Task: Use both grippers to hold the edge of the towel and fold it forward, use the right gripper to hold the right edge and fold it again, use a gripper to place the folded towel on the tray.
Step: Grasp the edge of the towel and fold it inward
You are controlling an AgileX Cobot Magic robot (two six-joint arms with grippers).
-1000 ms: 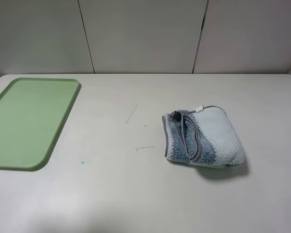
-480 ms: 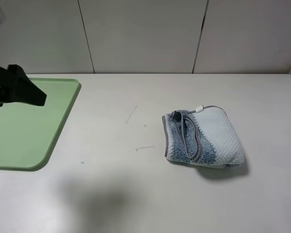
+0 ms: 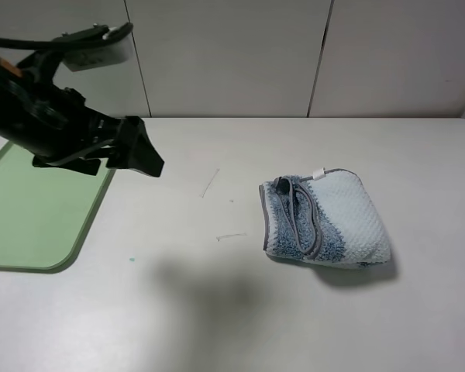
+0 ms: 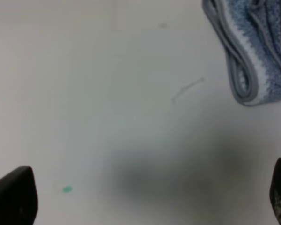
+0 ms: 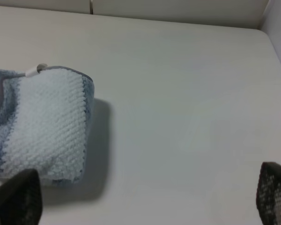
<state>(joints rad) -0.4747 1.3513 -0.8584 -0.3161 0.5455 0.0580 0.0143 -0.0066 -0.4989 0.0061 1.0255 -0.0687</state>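
Two pincers stand wide apart and hold nothing. The left pincer (image 3: 139, 153) hangs on its glossy black arm above the tabletop (image 3: 418, 325), just past the right side of the light-green tray (image 3: 31, 225), whose far end the arm partly hides. In the left wrist view, its black fingertips (image 4: 14, 198) show only at the two lower corners, with bare tabletop between them. The right pincer (image 5: 145, 194) does not appear in the high view. Its own camera shows both dark tips far apart at the frame's lower corners, above an open surface.

The towel (image 3: 325, 221) lies on the tabletop right of the middle, well apart from the tray and touched by neither pincer. It is folded into a compact rectangle. The half nearer the tray shows blue cloth with loops of grey hem (image 3: 304, 221) doubled over it, and the other half is pale, nubbly terry. A small white tag (image 3: 319, 173) sticks out at the towel's far edge. A teal speck (image 3: 132, 259) marks the tabletop near the tray's rounded corner.
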